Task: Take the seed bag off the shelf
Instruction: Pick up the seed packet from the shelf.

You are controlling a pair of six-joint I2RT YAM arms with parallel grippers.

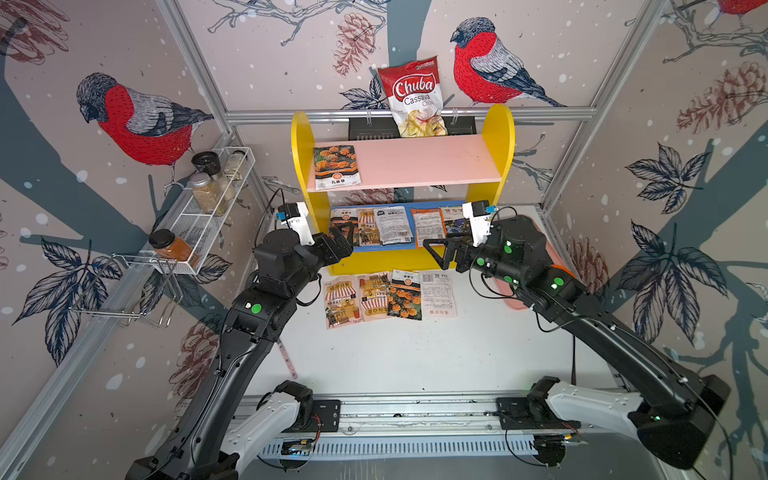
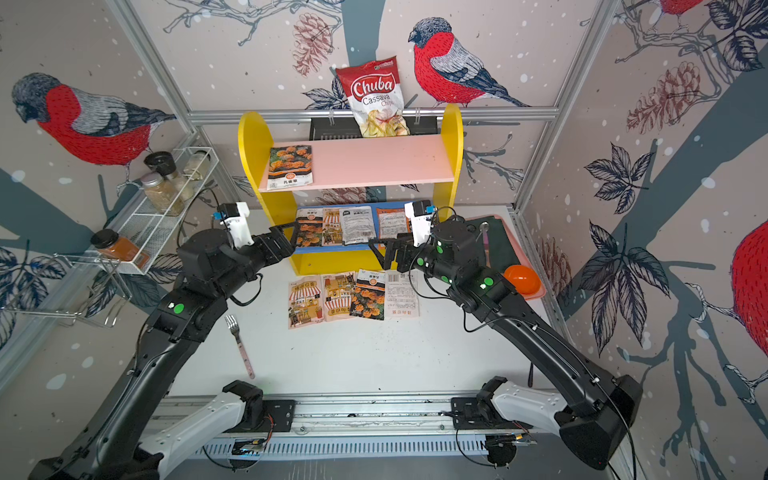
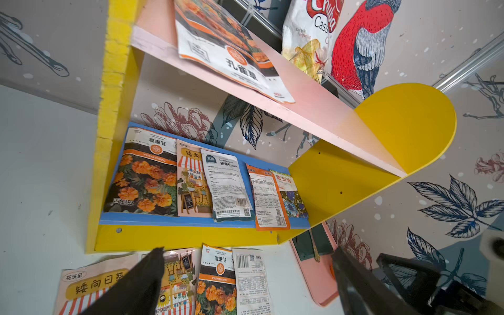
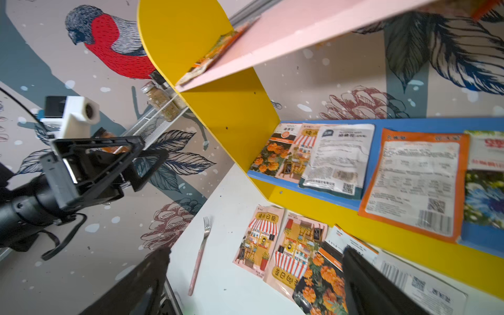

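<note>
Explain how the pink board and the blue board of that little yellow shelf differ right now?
The pink upper board holds a single seed bag, flat near one end, and is mostly bare; the blue lower board holds a row of five seed bags, partly overlapping and nearly covering it. The pink upper board sits high; the blue lower board sits low, close to the table. Both span the same yellow side panels.

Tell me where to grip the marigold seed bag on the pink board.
Take the seed bag by its front edge, which juts slightly past the pink board; come from the front, level with the board, one finger over, one under. Lying flat, it offers nothing from above.
</note>
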